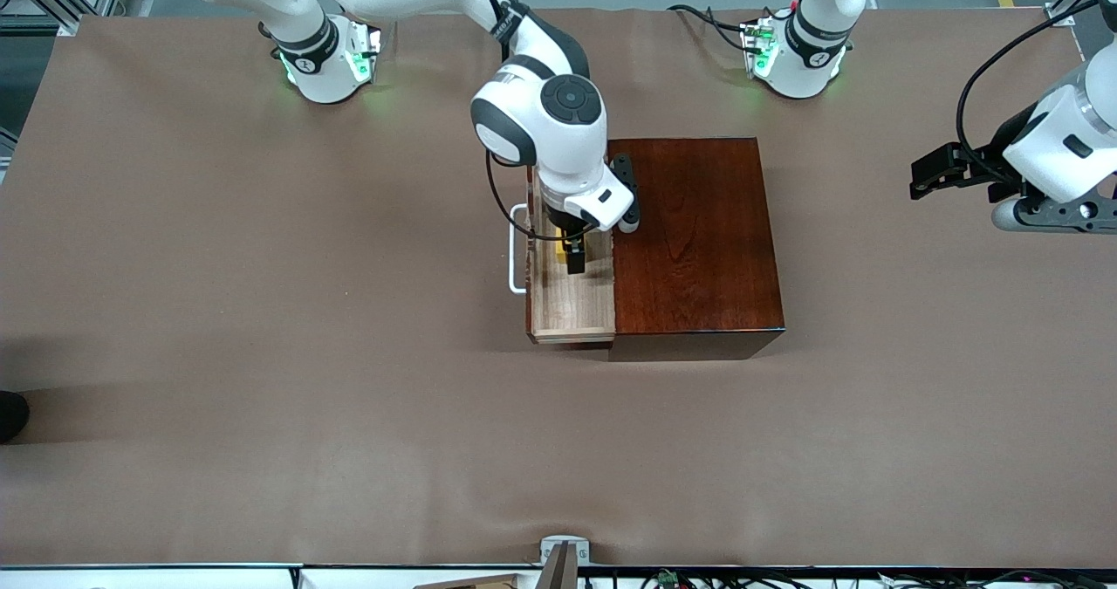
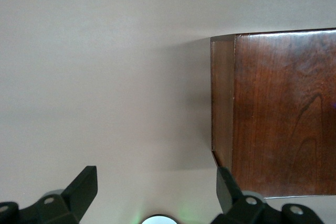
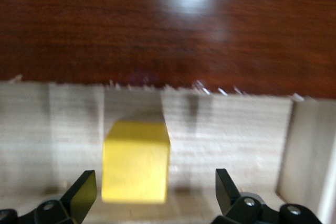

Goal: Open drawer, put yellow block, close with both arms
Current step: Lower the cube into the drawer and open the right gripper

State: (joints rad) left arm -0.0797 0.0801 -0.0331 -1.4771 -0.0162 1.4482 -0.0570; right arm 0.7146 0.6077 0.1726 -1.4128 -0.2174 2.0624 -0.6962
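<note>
Nearest the front camera of the task's things is the open end of the drawer (image 1: 572,305), a pale light-wood tray pulled out of the glossy dark red-brown wooden box (image 1: 694,244) toward the right arm's end of the table, with its white U-shaped bar handle (image 1: 515,249) on the outer face. Both rest on the brown table cover (image 1: 262,353), roughly midway between the two green-lit arm bases and nearer the camera than either. Above the tray hangs the right gripper (image 1: 577,262), reaching from the right arm (image 1: 541,126) whose wrist covers the part of the drawer nearest the bases. Its fingers (image 3: 81,192) stand spread wide, and the right wrist view shows the yellow block (image 3: 136,161) sitting on the drawer floor below them, closer to one finger than the other, with no clear contact on either side, so nothing is gripped. From the front view only a sliver of that yellow block (image 1: 558,236) shows beside the gripper. Off toward the left arm's end of the table, the left gripper (image 1: 929,177) waits in the air over bare cover, well apart from the box. Its fingers (image 2: 79,190) are likewise spread and hold nothing, and its wrist view takes in one corner of the wooden box (image 2: 278,114).
</note>
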